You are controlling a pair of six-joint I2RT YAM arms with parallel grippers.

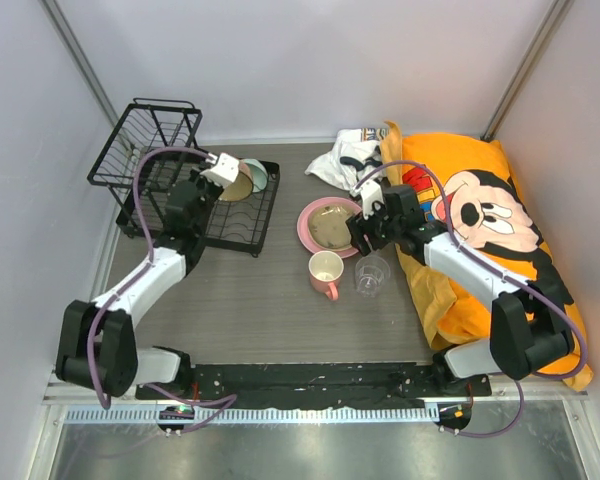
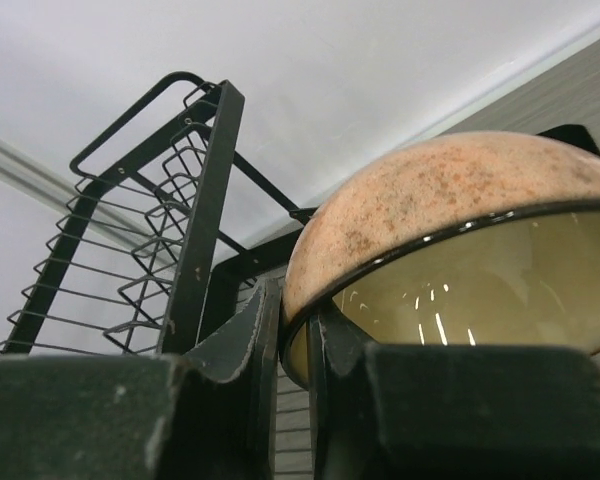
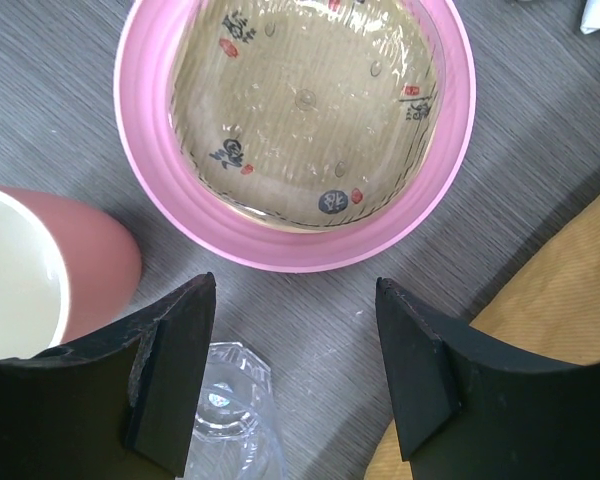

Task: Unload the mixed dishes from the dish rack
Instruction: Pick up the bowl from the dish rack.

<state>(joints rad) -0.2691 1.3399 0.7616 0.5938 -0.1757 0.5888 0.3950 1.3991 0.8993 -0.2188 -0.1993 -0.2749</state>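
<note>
- The left gripper (image 2: 292, 345) was clenched on the tan shallow dish (image 2: 450, 190). The dish's dark rim was pinched between the two fingers, and the dish stood on edge, rising toward 1 o'clock from the jaws.
- Seen from above, that dish was at the right end of the lower tray of the dish rack (image 1: 145, 150). The rack sat at about 10 o'clock on the table (image 1: 280, 310).
- The mint-green bowl (image 1: 259, 174) stood in the same tray, just beside the held dish at its 2 o'clock.
- The right gripper (image 3: 295, 375) hung above the table with its jaws released and only bare tabletop and part of the clear glass cup visible between them.
- The pink plate (image 3: 290, 250) lay flat on the table at 12 o'clock from those open jaws, clear of both fingers.
- The pink mug (image 3: 90, 270) stood upright at their 10 o'clock.
- The clear glass cup (image 3: 230, 430) was at 7 o'clock, partly hidden behind one finger.
- From overhead, the mug was at the plate's 6 o'clock and the cup at its 5 o'clock, all three well apart from the rack.
</note>
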